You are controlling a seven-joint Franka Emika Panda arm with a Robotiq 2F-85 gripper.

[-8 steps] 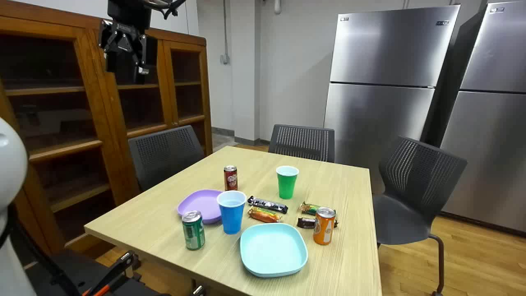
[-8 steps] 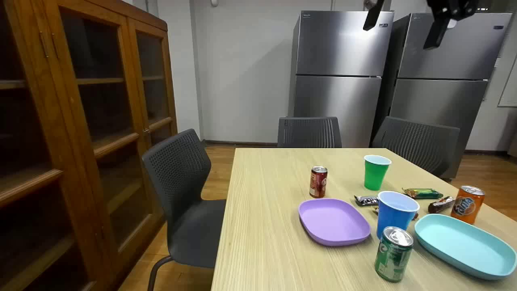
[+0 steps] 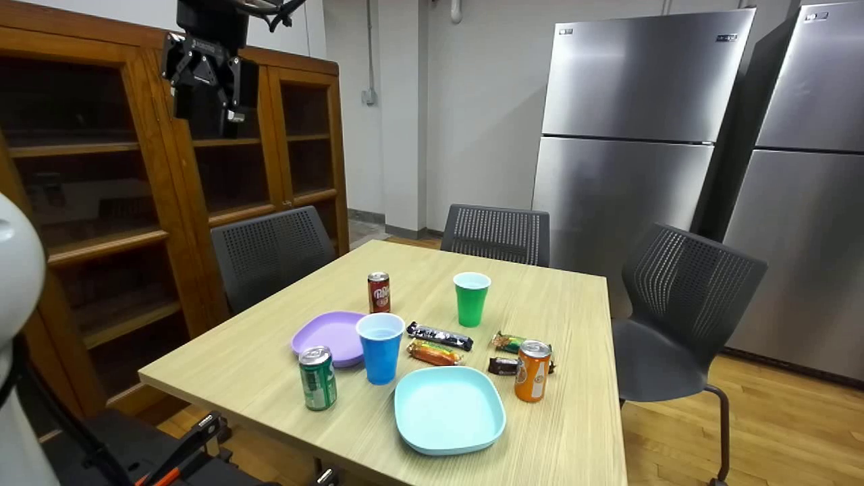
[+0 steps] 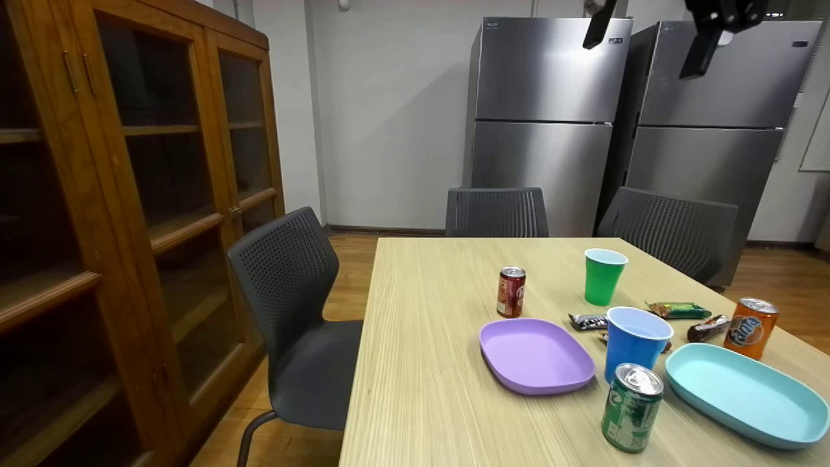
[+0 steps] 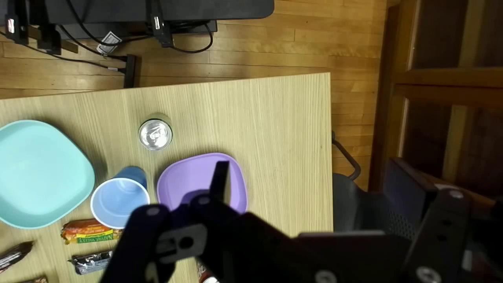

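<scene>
My gripper (image 3: 204, 118) is open and empty, high above the table; its fingers also show apart at the top of an exterior view (image 4: 642, 58) and in the wrist view (image 5: 314, 177). In the wrist view a finger overlaps the purple plate (image 5: 188, 177) far below. A green can (image 3: 317, 379) and a blue cup (image 3: 381, 351) stand beside that plate. A teal plate (image 3: 449, 412) lies near the front edge. A dark red can (image 3: 379, 293) and a green cup (image 3: 471, 300) stand farther back. An orange can (image 3: 532, 371) stands right of the teal plate.
Several wrapped bars, one black (image 3: 440, 336) and one orange (image 3: 433, 352), lie mid-table (image 4: 415, 363). Dark chairs (image 3: 496, 233) stand around it. A wooden glass-door cabinet (image 4: 155, 194) and steel refrigerators (image 3: 634, 135) stand beyond.
</scene>
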